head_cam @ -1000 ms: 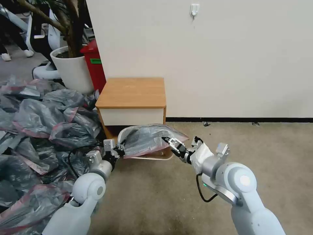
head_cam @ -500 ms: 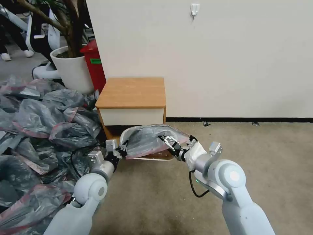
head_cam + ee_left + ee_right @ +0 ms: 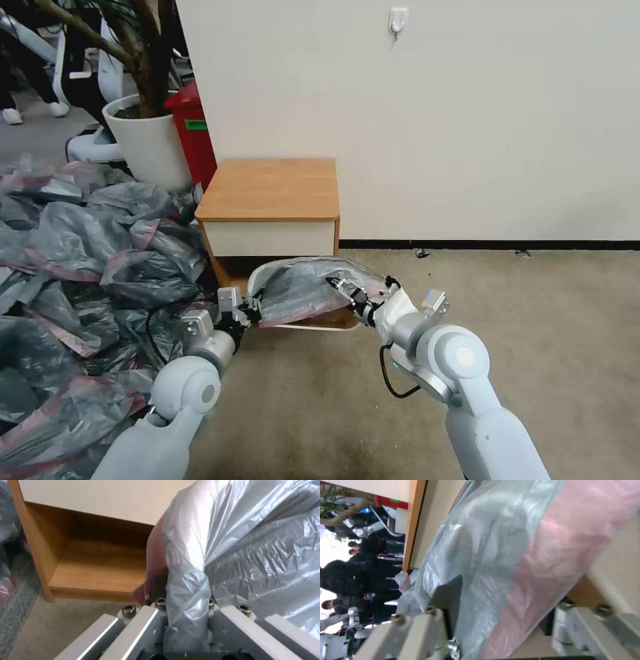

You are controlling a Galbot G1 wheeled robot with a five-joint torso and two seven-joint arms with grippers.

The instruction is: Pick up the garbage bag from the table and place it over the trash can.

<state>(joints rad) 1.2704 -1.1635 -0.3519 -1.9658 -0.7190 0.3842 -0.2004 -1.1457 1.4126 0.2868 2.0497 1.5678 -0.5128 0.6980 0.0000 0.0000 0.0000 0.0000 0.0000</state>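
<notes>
Stretched over the trash can (image 3: 303, 325) before the table (image 3: 270, 189), the garbage bag (image 3: 300, 288) is pinched by the left gripper (image 3: 251, 311), the right gripper (image 3: 343, 288) still closing on it.

The garbage bag (image 3: 303, 293) at lower centre is translucent grey, crinkled, with a pink-red band (image 3: 553, 555) along its mouth. The trash can (image 3: 313, 325) rim peeking under it is cream-beige. The table (image 3: 270, 190) at centre has an orange-brown top and sides and a cream-white drawer front (image 3: 270, 238). At left lies a heap of grey bags (image 3: 73, 267) with pink-red bands. Upper left: a white plant pot (image 3: 150, 147) and a red bin (image 3: 193, 137) with a green label. The carpet (image 3: 533, 320) is beige, the wall (image 3: 467, 120) off-white with a black skirting strip (image 3: 493, 245).
</notes>
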